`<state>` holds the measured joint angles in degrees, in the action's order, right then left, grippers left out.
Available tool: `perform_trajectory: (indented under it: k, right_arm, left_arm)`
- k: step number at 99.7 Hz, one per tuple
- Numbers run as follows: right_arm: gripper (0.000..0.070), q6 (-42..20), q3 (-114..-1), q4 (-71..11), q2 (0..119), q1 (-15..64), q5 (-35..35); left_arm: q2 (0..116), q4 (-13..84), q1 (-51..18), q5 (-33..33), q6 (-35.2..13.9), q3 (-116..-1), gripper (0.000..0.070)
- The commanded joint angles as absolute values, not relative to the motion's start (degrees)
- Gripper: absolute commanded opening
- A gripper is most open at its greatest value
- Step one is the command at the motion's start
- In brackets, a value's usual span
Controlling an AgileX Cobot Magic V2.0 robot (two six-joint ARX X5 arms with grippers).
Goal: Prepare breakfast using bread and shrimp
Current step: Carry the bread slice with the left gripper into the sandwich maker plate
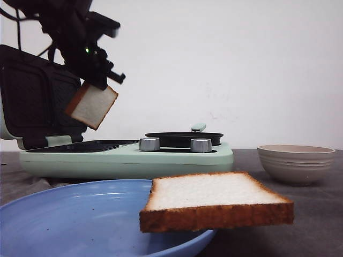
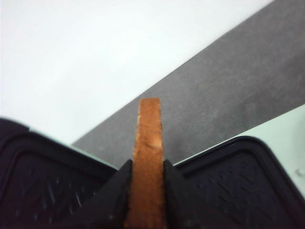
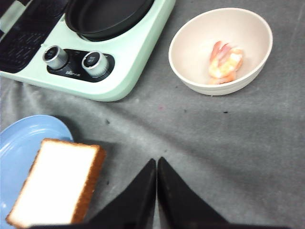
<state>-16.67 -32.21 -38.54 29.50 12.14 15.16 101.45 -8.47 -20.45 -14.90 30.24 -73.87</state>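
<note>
Over the mint cooker (image 1: pixel 128 158) my left gripper (image 2: pixel 147 191) pinches one bread slice (image 1: pixel 92 105) tilted in the air, the other slice (image 1: pixel 214 199) overhangs the blue plate (image 1: pixel 75 219), my right gripper (image 3: pixel 157 188) hangs pressed together, and the shrimp (image 3: pixel 225 63) lies in the bowl (image 3: pixel 190 71).

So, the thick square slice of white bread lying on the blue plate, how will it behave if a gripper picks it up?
The thick white bread slice overhangs the blue plate without drooping, so it is probably fairly stiff. It looks light and porous, so a hard squeeze may dent it. The other slice holds its shape in the left gripper.
</note>
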Motion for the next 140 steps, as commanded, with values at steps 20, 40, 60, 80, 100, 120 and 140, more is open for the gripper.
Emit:
perform_trajectory:
  k: [20,40,60,80,100,120,140]
  right_arm:
    - [0.0003,-15.8,-33.1,-38.2,29.8,12.2,14.9]
    - [0.0003,-15.8,-33.1,-38.7,29.8,12.2,14.9]
    - [0.0003,-15.8,-33.1,-39.4,29.8,12.2,14.9]
    - [0.0003,-15.8,-33.1,-39.5,29.8,12.2,14.9]
    - [0.0003,-15.8,-33.1,-39.5,29.8,12.2,14.9]
    - [0.0003,-15.8,-33.1,-39.5,29.8,12.2,14.9]
    - [0.0003,-15.8,-33.1,-39.5,29.8,12.2,14.9]
  left_arm:
    - [106.9,-13.8,-21.0,-15.6,41.5,-75.5,0.0004]
    - [108.7,-15.1,-21.0,-15.2,41.6,-75.5,0.0004]
    - [109.6,-14.3,-21.0,-14.5,41.9,-75.5,0.0004]
    - [110.6,-13.0,-21.0,-14.1,41.9,-75.5,0.0003]
    - [110.6,-11.2,-21.1,-11.9,41.2,-75.5,0.0003]
    - [110.6,-11.6,-21.1,-11.3,40.6,-75.5,0.0006]
    - [110.6,-11.7,-21.1,-10.4,37.2,-75.5,0.0176]
